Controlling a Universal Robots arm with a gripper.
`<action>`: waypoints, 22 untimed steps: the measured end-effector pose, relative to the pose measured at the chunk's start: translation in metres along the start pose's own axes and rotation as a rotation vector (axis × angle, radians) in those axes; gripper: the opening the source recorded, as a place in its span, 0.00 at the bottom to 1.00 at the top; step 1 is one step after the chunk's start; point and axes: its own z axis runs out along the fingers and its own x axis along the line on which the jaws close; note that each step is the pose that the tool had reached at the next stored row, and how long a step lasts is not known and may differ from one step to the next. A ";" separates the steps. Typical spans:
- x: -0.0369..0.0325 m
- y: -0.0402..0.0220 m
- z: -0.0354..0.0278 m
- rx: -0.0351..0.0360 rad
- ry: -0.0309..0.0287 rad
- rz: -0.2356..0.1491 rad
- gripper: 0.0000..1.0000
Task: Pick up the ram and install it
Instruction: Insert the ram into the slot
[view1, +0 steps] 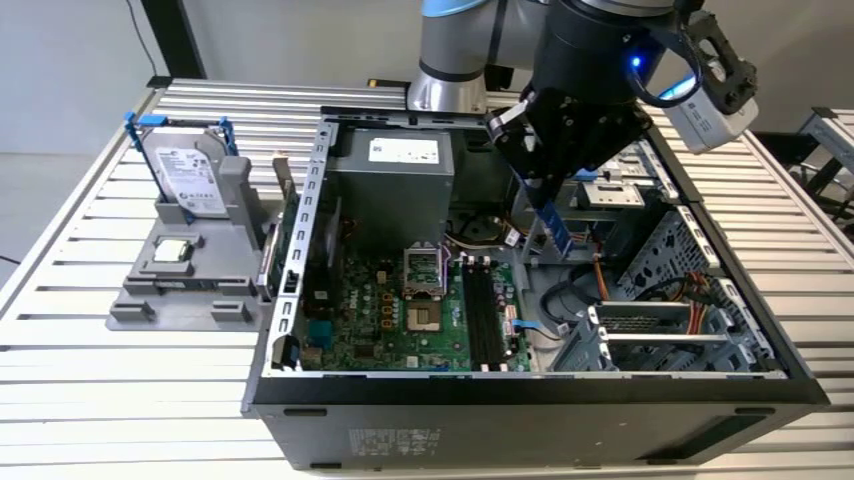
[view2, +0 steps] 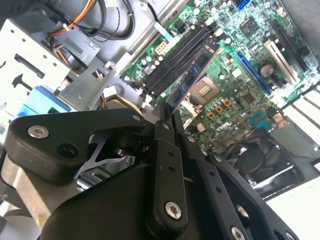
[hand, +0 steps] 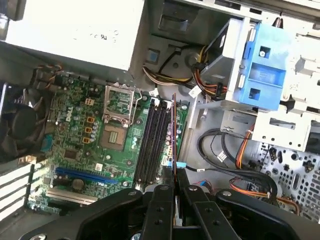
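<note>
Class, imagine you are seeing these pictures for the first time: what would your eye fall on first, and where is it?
The black gripper hangs over the open computer case, shut on the ram, which points down towards the green motherboard. On the exterior view's left, a silver hard drive stands upright on a grey stand.

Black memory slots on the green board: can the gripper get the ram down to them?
Probably yes. The gripper holds the ram well above and to one side of the black memory slots, and no cable seems to cross them.
</note>
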 end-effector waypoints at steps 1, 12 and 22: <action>0.0000 0.0000 0.0000 0.0004 -0.0007 0.013 0.00; 0.0000 0.0000 0.0000 0.0030 -0.0048 0.088 0.00; -0.0040 -0.0010 0.0056 0.0033 -0.0047 0.088 0.00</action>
